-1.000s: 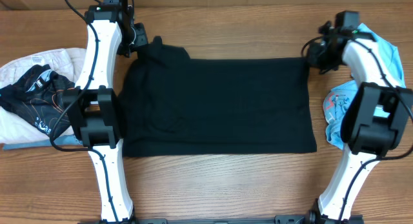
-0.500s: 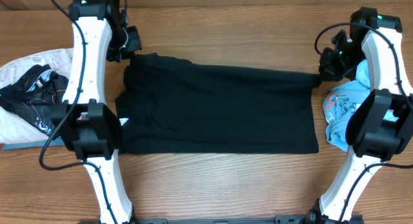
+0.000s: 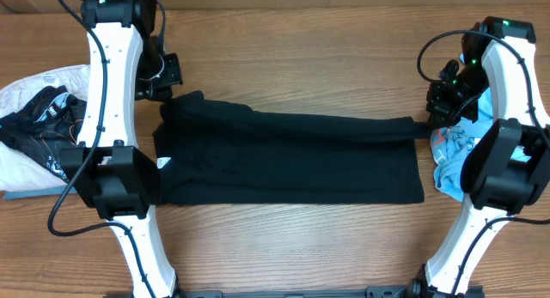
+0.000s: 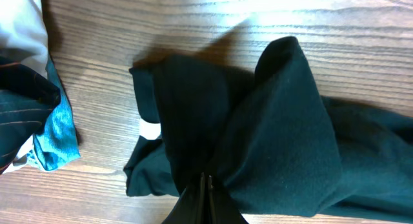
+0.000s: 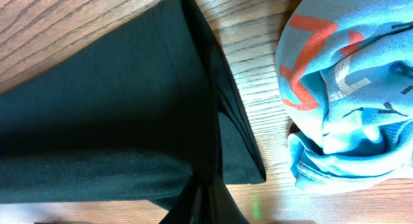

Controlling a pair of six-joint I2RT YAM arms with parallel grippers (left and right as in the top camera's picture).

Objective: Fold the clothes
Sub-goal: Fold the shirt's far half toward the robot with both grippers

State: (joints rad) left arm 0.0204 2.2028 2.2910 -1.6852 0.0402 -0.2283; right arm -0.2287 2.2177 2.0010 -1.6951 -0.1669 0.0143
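left gripper: clamped on far left corner of the black garment
right gripper: pinched on its far right corner
black garment: far edge raised, rest flat mid-table
blue shirt: crumpled, just right
clothes pile: left

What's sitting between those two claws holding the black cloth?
Only the black shirt itself: its pinched edge stretches from the left gripper to the right gripper, seen overhead.
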